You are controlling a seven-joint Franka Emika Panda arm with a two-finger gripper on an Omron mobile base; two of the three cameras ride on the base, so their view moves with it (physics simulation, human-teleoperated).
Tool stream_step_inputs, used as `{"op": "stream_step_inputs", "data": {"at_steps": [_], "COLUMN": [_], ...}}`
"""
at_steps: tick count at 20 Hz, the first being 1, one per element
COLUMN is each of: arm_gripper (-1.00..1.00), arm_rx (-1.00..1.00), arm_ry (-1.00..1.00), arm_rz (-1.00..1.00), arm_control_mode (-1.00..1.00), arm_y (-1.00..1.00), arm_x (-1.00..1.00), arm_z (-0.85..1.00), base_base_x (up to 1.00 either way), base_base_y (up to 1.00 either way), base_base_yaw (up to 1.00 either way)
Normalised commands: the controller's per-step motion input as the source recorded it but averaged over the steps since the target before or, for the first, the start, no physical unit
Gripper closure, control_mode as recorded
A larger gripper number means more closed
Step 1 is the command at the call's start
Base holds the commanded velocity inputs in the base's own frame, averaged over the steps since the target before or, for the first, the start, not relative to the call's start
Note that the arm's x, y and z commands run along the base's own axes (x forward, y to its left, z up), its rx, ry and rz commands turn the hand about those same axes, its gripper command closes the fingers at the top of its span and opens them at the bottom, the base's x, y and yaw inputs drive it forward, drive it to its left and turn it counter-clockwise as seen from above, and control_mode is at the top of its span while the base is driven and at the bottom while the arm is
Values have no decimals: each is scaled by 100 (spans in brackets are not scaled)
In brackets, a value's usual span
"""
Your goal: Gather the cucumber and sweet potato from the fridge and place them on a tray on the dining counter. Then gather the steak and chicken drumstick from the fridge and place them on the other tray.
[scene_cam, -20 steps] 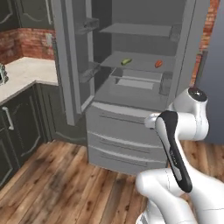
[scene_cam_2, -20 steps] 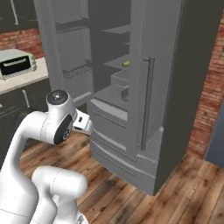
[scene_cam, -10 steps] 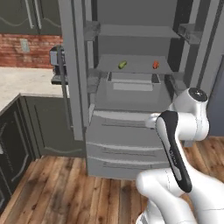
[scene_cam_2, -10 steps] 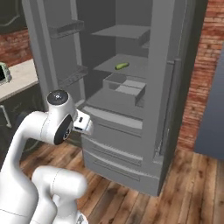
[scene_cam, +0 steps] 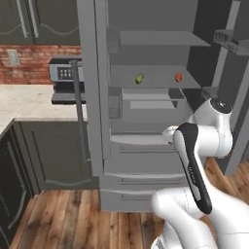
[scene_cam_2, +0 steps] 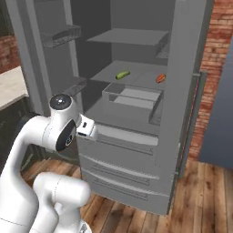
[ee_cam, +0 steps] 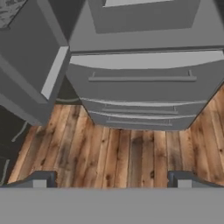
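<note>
Jaws stand wide apart with nothing between them: your gripper [ee_cam: 112,179] looks down at the wooden floor [ee_cam: 127,153] in front of the fridge [scene_cam_2: 182,91], its two dark fingertips [ee_cam: 40,180] near the bottom corners of the hand view. You can see both fridge doors swung open. On the middle shelf [scene_cam: 155,82] lies the cucumber [scene_cam: 139,78], a small green, oblong piece near the shelf's left-centre, toward its front. The sweet potato [scene_cam: 178,77] is a small orange-red lump on the same shelf, toward its right edge and well apart from the cucumber. From the right base view you see the cucumber [scene_cam_2: 122,74] lying lengthwise and the sweet potato [scene_cam_2: 160,78] close to the shelf's right edge. Below them a clear drawer [scene_cam_2: 132,98] sits pulled forward.
</note>
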Motion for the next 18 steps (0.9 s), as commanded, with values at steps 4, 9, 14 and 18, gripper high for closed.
{"op": "stream_step_inputs", "data": {"at_steps": [4, 9, 14, 18], "arm_gripper": [-100, -100, -100, -100], "arm_rx": [0, 0, 0, 0], "arm_ry": [0, 0, 0, 0], "arm_rz": [0, 0, 0, 0], "arm_control_mode": [100, 100, 100, 100], "arm_y": [0, 0, 0, 0], "arm_x": [0, 0, 0, 0], "arm_z": [0, 0, 0, 0], "base_base_x": [57, 54, 53, 56], "base_base_y": [-36, -8, 0, 24], "base_base_yaw": [-16, -15, -21, -20]}}
